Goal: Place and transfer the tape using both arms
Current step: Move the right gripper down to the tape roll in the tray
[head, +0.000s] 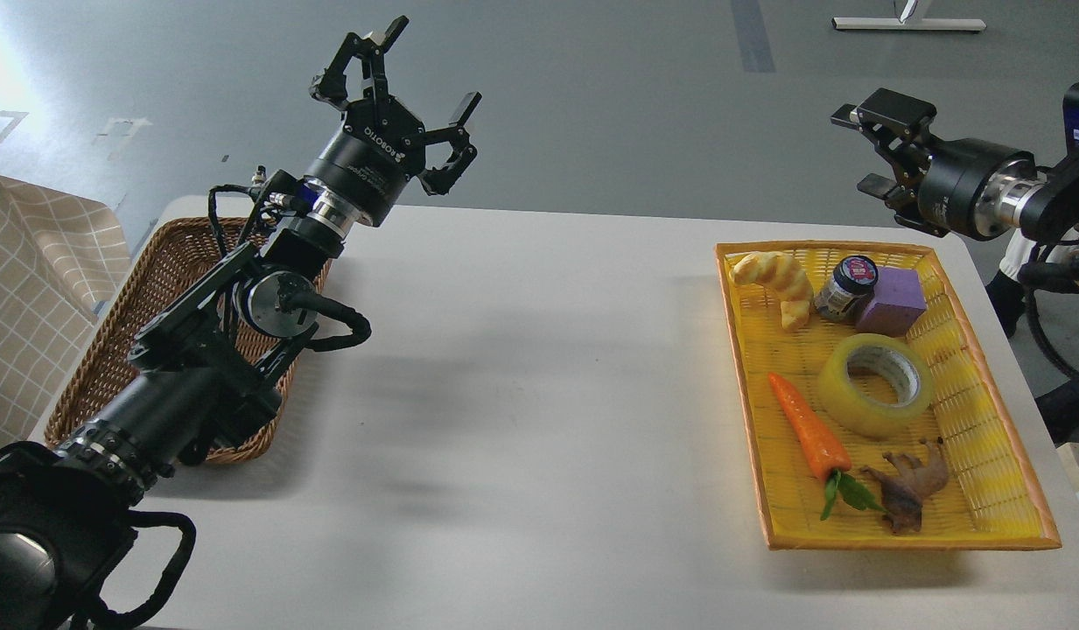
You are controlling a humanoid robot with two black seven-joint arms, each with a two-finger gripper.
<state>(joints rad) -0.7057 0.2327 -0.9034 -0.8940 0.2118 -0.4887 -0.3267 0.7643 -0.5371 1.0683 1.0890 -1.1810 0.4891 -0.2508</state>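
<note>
Not started: tape (875, 383) lies in yellow tray (998, 516), lower right. Left gripper (399, 96) spread wide, empty, upper left; right gripper (867, 149) released, empty, upper right.

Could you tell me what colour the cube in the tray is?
The cube is purple, seen in the head view.

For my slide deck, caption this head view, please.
Both arms raised, fingers open, tape lying in the yellow tray.

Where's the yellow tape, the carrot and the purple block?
tape (854, 411): head view, on its yellow outer side.
carrot (809, 426): head view, middle of its orange body.
purple block (892, 300): head view, on its top face.
</note>
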